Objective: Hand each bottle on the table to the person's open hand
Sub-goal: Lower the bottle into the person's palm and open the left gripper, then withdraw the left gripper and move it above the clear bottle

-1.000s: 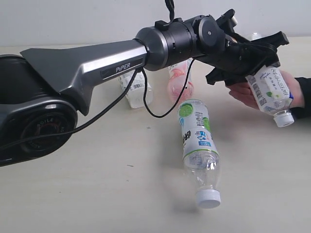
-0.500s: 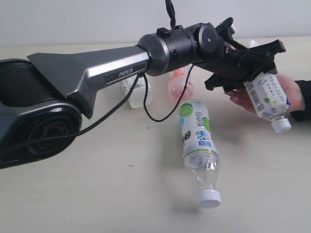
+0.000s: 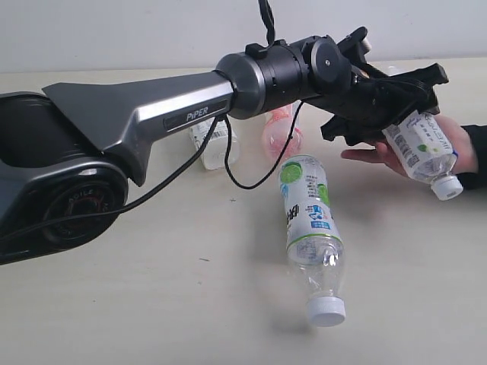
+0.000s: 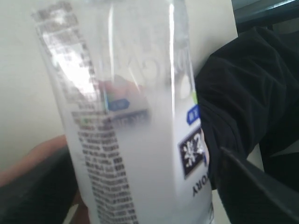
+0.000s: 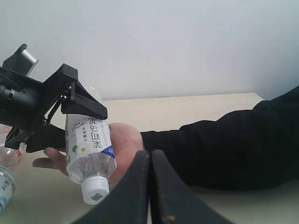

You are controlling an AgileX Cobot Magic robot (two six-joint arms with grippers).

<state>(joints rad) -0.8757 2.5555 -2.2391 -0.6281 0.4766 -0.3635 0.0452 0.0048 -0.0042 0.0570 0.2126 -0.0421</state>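
My left gripper reaches across to the right and is opening around a white-labelled bottle, held cap-down and tilted. The bottle rests against the person's open hand, palm up, with a dark sleeve cuff. In the left wrist view the bottle fills the frame between my dark fingers. The right wrist view shows the same bottle on the hand. My right gripper is shut and holds nothing. A green-and-white bottle lies on the table. The pink bottle is partly hidden behind the arm.
Another clear white-labelled bottle lies behind the left arm, which spans the table from the left. A black cable loops down from the arm. The person's black sleeve fills the right side.
The left gripper with the bottle sank slightly, then stayed still. The person's fingers stretched out further under the bottle, and the bottle's cap end tipped up a little.
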